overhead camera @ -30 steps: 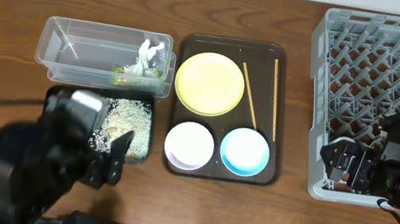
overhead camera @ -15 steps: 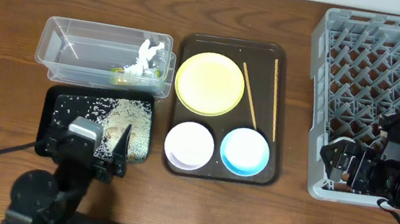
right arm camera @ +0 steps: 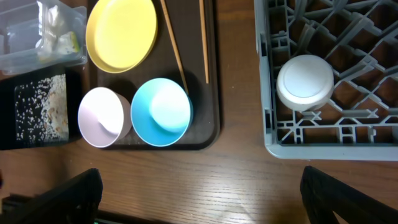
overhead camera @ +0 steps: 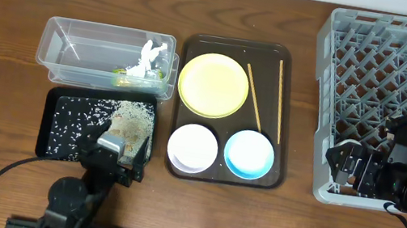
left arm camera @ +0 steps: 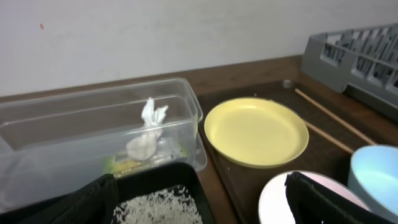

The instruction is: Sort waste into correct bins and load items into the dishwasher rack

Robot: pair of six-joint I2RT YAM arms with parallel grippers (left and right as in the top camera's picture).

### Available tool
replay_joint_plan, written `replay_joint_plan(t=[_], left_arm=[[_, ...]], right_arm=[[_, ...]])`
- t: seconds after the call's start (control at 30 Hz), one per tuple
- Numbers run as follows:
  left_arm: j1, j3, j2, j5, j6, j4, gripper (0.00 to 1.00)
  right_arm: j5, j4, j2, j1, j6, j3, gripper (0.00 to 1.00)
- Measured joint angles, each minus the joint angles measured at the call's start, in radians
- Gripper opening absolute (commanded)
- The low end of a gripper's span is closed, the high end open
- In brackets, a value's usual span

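Left hand (overhead camera: 120,148) has moved down over black tray, open and empty. Rice scraps (overhead camera: 134,110) lie exposed in black tray (overhead camera: 47,118). Yellow plate (overhead camera: 213,85) awaits loading.

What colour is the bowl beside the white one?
The bowl is light blue, clearest in right wrist view.

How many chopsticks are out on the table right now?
2. Both lie on the brown tray: the slanted chopstick is just right of the yellow plate, and the straighter chopstick is nearer the tray's right edge. None appear hidden.
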Motion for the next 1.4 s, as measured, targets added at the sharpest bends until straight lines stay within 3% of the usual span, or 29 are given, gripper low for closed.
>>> replay_joint_plan(t=[0.27,1.1,1.4], left_arm=[[0.0,-0.126,-0.002,0.003,-0.001,0.18,0.88],[0.0,-0.127,-0.002,0.002,-0.001,0.182,0.88],[0.0,-0.127,-0.002,0.002,-0.001,0.182,0.88]], right_arm=[[0.0,0.0,0.0,0.0,0.0,0.0,0.99],[0.0,0.005,0.0,0.0,0.004,0.0,0.99],[-0.069,0.136,0.002,0.006,0.142,0.0,0.95]])
